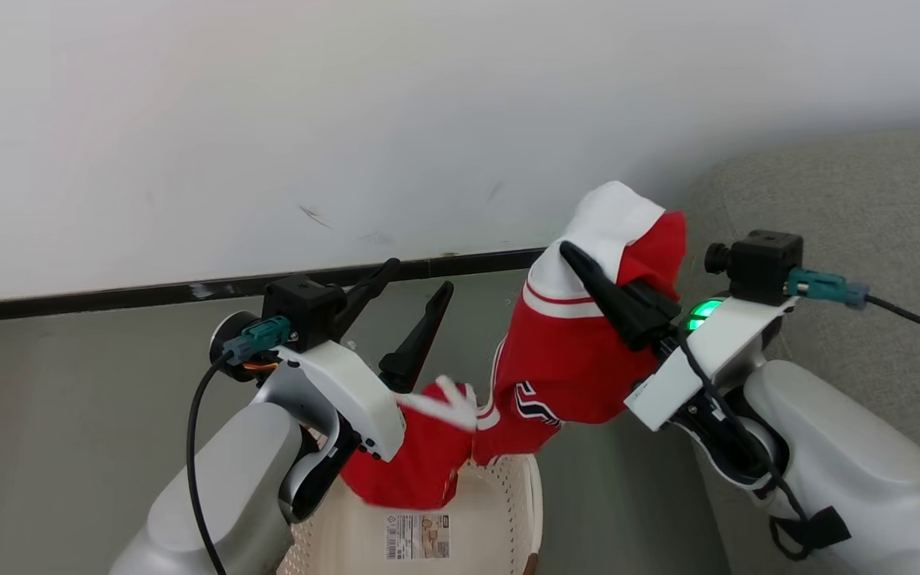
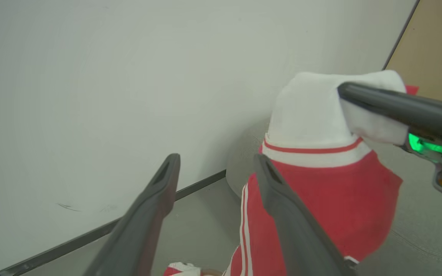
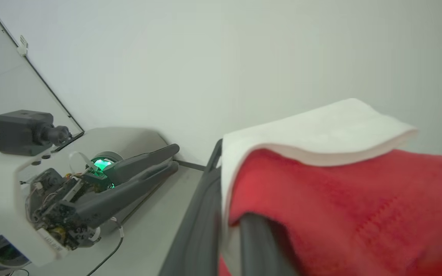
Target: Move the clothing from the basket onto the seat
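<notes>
A soft red fabric garment with a white panel and white stripes (image 1: 564,359) hangs in the air above a cream-white plastic laundry basket with perforated sides (image 1: 508,499). The basket sits on the grey floor (image 1: 69,383) at the bottom of the head view. The garment's white top end is draped over the right tool (image 1: 588,267), whose two long dark fingers are closed on it. Its lower red part trails down, blurred, to the basket's mouth, beside the left forearm. The left tool (image 1: 420,275) is just left of the garment, its fingers spread wide with nothing between them. In the left wrist view one finger overlaps the garment (image 2: 320,191); whether they touch cannot be told. A large grey woven-fabric sofa with a rounded edge (image 1: 867,208) stands to the right, behind the right arm. A white wall with black skirting (image 1: 268,120) lies beyond.
</notes>
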### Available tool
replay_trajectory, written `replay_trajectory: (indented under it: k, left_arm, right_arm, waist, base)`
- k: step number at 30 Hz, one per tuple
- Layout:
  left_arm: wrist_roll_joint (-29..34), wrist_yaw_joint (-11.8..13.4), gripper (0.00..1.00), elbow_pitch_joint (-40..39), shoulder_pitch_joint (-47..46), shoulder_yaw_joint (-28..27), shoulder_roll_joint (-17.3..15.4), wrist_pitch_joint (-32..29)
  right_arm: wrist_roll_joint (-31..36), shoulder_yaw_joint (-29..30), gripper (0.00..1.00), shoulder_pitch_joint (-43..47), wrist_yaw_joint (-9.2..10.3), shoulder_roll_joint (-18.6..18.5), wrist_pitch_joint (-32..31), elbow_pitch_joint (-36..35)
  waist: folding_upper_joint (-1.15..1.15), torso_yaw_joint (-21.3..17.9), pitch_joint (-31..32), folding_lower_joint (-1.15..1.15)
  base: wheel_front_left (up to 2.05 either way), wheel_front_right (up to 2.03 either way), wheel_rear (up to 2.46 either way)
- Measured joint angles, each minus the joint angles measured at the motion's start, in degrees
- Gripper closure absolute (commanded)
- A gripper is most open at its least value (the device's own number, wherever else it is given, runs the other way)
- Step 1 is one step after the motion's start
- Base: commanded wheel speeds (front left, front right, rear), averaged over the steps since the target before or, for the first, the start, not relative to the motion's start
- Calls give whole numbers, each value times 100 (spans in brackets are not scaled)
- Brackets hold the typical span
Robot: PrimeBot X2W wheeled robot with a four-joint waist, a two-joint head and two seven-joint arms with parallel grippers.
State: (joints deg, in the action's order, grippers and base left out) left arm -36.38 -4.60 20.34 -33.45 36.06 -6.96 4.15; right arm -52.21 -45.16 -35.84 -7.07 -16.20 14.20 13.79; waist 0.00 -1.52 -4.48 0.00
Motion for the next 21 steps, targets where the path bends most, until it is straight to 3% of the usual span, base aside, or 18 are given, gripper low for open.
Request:
replay_trajectory:
  k: [21]
  left_arm:
    - [1,-60,0,-111,2,160,-12,200]
  right_arm:
    - [806,1472,100,34,0,-950,16,-666]
  waist:
    - [0,-529,139,0]
  base:
    - [0,0,0]
